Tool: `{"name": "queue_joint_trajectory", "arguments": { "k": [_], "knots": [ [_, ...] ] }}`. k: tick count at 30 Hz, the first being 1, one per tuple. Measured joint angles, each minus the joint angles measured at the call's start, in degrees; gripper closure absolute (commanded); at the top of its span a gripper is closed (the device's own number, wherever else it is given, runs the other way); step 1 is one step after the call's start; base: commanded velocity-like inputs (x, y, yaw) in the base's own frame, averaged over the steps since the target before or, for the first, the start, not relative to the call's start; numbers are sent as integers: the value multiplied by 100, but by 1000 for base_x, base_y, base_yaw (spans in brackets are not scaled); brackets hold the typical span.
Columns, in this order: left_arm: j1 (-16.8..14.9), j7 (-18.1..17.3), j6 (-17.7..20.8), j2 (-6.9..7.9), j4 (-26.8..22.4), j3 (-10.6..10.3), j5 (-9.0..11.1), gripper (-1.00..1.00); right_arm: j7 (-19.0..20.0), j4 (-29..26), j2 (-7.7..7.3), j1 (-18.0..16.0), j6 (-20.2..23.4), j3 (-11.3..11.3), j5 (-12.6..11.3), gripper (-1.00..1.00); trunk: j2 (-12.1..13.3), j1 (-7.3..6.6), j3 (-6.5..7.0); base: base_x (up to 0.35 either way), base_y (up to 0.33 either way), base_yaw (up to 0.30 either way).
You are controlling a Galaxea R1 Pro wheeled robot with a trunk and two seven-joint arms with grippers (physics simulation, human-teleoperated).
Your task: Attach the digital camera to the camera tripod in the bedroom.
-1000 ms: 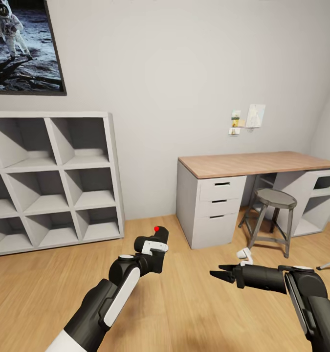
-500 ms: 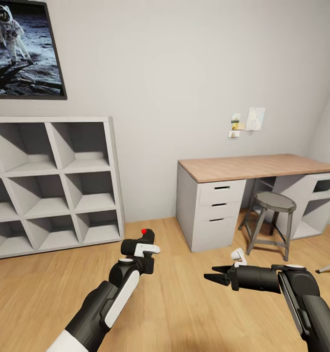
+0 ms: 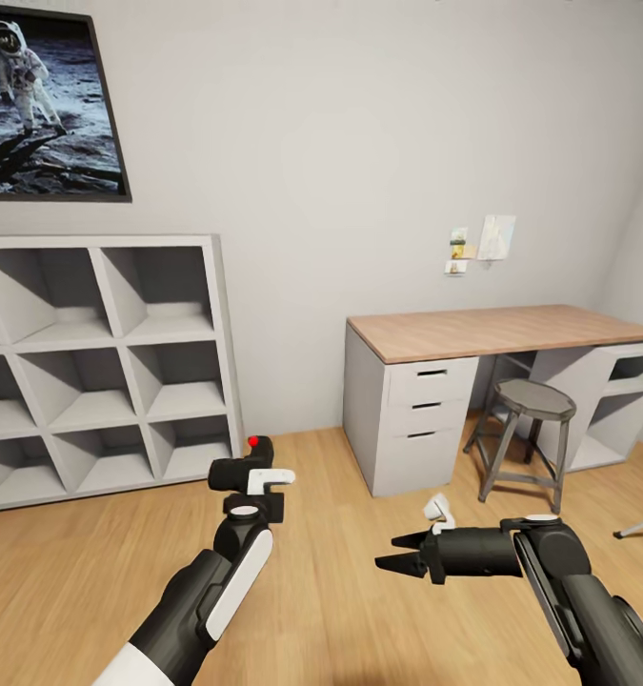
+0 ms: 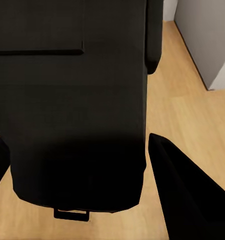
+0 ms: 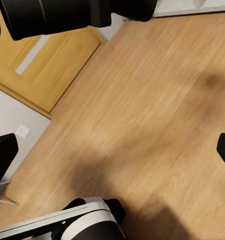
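The digital camera (image 3: 233,467), a chunky black body with a red dot on top, is held above the wood floor by my left gripper (image 3: 254,484), which is shut on it. In the left wrist view the camera (image 4: 72,100) spans the gap between the dark fingers (image 4: 187,195). My right gripper (image 3: 397,558) hovers over the floor to the right, open and empty, with its fingertips (image 5: 3,156) wide apart. A thin pale leg (image 3: 639,525) pokes in at the right edge; it looks like part of the camera tripod, whose other parts are out of view.
A white cube shelf (image 3: 102,362) stands against the grey wall at left under an astronaut picture (image 3: 45,105). A wood-topped white desk (image 3: 492,329) with drawers stands at right, with a grey stool (image 3: 531,419) under it. Open wood floor (image 3: 340,476) lies between them.
The whole view has shifted a little. My left arm has carried the camera leftward, and my right gripper has drifted left and slightly lower, still open.
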Motion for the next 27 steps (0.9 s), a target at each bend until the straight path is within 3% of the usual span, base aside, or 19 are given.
{"name": "queue_joint_trajectory", "arguments": {
  "k": [3,7,9,11,12,13,15,20,27],
  "knots": [
    [0,33,-16,0,9,-1,9,100,0,0,-2,0,2,10,-2,-100,120,-66,54,0,0,0],
    [0,52,-3,0,243,-5,19,100,22,24,-9,-1,-5,-16,-423,-100,281,-154,125,0,0,0],
    [0,57,12,-2,390,-11,11,100,44,48,-50,-1,-19,-38,-737,-100,361,-198,161,0,0,0],
    [0,58,26,-5,496,-11,0,100,52,69,-203,-2,-25,-54,-1088,-100,441,-242,197,0,0,0],
    [1,58,33,-6,537,-10,0,100,50,80,-332,-2,-31,-58,-1317,-100,481,-264,215,0,0,0],
    [1,54,41,-9,586,-8,0,100,48,93,-579,-3,-50,-61,-1847,-100,521,-286,233,0,0,0],
    [0,48,43,-10,600,-9,-8,100,48,104,-679,-2,-58,-67,-2141,-100,602,-330,269,0,0,0],
    [0,43,46,-10,610,-8,-11,100,47,214,-801,-2,-64,-72,-2459,-100,802,-439,359,0,0,0],
    [0,42,43,-9,613,-8,-11,100,47,262,-835,-2,-62,-73,-2535,-100,1083,-593,485,0,0,0]
  ]
}}
